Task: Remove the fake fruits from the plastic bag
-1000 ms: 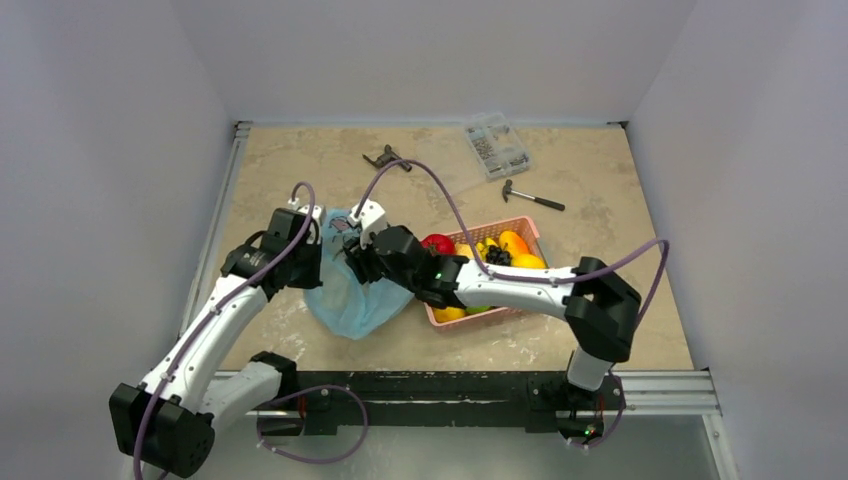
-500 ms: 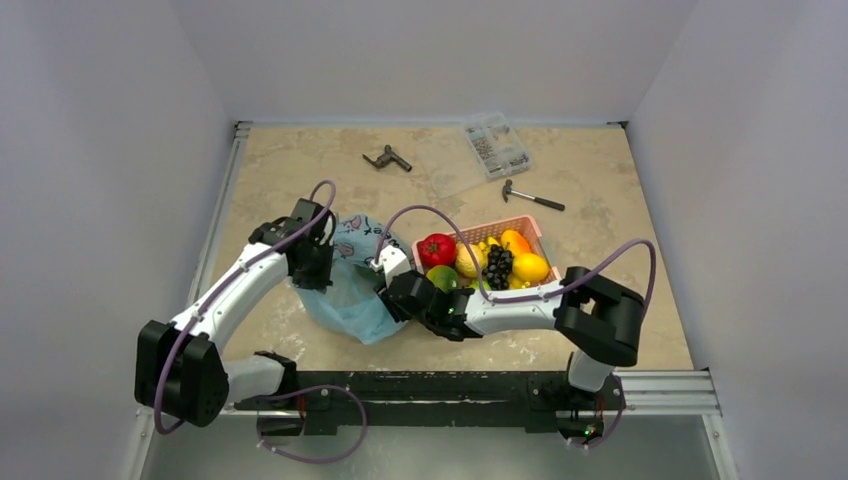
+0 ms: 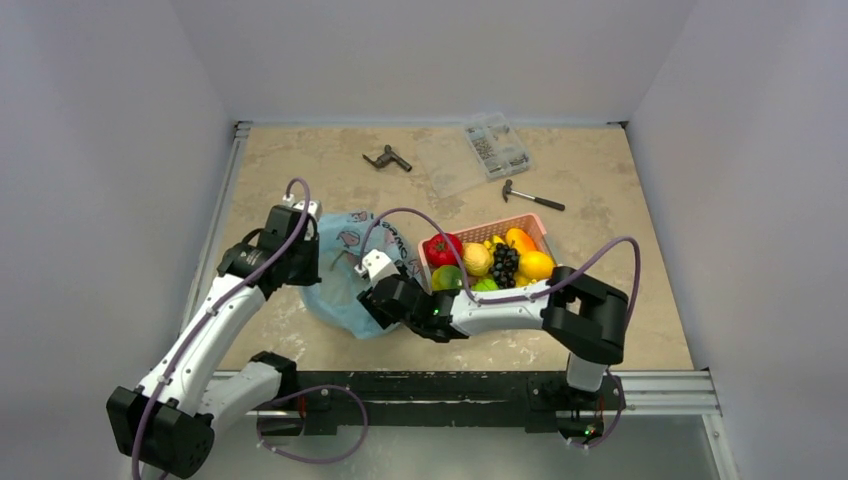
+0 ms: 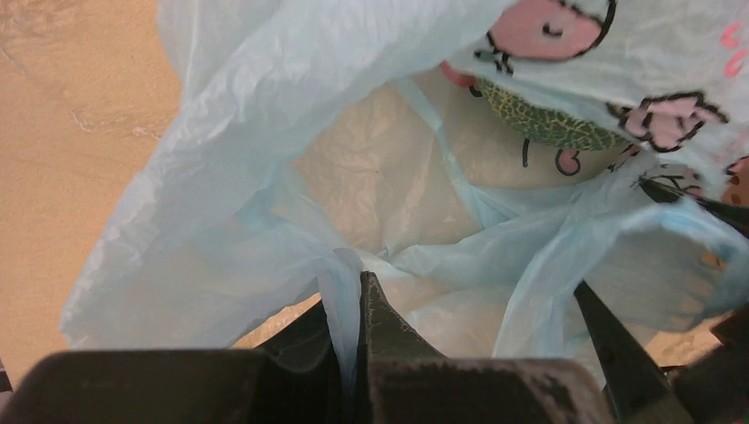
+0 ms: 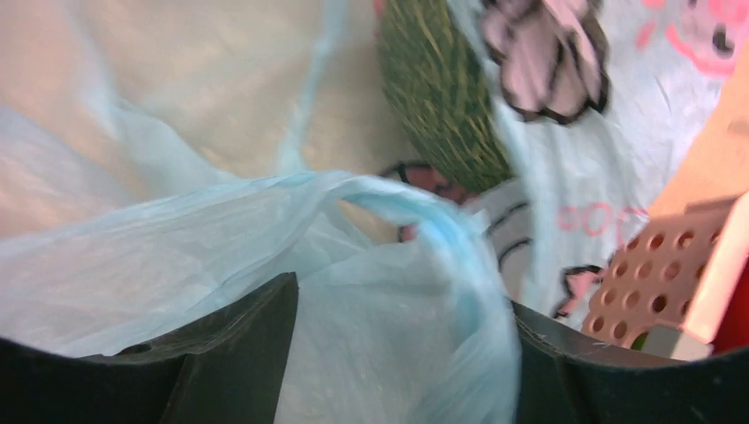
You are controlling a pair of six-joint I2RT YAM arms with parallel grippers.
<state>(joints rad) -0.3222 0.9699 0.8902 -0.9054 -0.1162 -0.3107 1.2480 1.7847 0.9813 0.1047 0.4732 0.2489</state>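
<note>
Left gripper [image 3: 304,262], at the left edge of the plastic bag [image 3: 340,290] in the overhead view, looks closed on a fold of the bag's rim. At the bottom centre of its wrist view a strip of pale blue film runs into a narrow slot between the dark fingers. Held this way, the mouth of the bag gapes toward that camera.

Right gripper [image 5: 402,296] sits at the lower right of the bag with its jaws spread wide. A loop of film is draped across the gap, and I judge that it is not pinched.

Inside the bag, the netted grey-green melon [image 4: 543,124] shows at the upper right of the left wrist view, half under a printed flap. It also shows at the top centre of the right wrist view, beyond the open jaws and apart from them.

Right of the bag, the pink basket [image 3: 500,222] touches or nearly touches it. The red tomato [image 3: 440,248] lies in the basket's left end among other fruit.

As I read it, 1 of the 2 fruits is out and 1 is left. The bag is held open, the right gripper is at the mouth, and the melon has not yet been gripped. Whether anything else lies deeper in the bag cannot be told.
</note>
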